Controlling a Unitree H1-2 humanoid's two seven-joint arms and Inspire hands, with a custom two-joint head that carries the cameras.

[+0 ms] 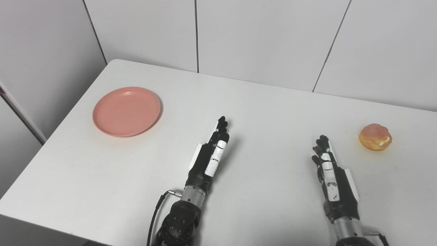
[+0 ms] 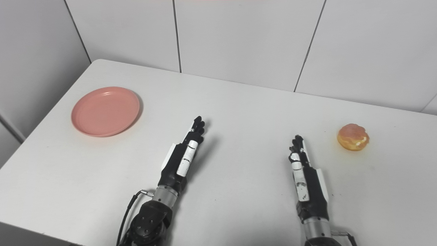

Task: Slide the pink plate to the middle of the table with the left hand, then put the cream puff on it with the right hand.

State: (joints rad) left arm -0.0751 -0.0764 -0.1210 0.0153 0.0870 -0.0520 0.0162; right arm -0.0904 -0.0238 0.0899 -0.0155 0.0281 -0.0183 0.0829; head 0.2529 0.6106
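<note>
Both the left hand (image 1: pixel 211 153) and right hand (image 1: pixel 329 171) are held edge-on, fingers straight and empty, above the counter (image 1: pixel 266 112), seemingly ready: plate (image 1: pixel 127 111) far left, cream puff (image 1: pixel 375 137) right.

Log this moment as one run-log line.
stage: not started | pink plate: far left, empty | cream puff: right, on table | left hand: open, mid-table, holding nothing | right hand: open, short of puff

Pink plate (image 1: pixel 126 111), golden-orange cream puff (image 1: pixel 375 137), white table (image 1: pixel 259 112); black hands with white panels: left hand (image 1: pixel 211 156), right hand (image 1: pixel 332 179).
</note>
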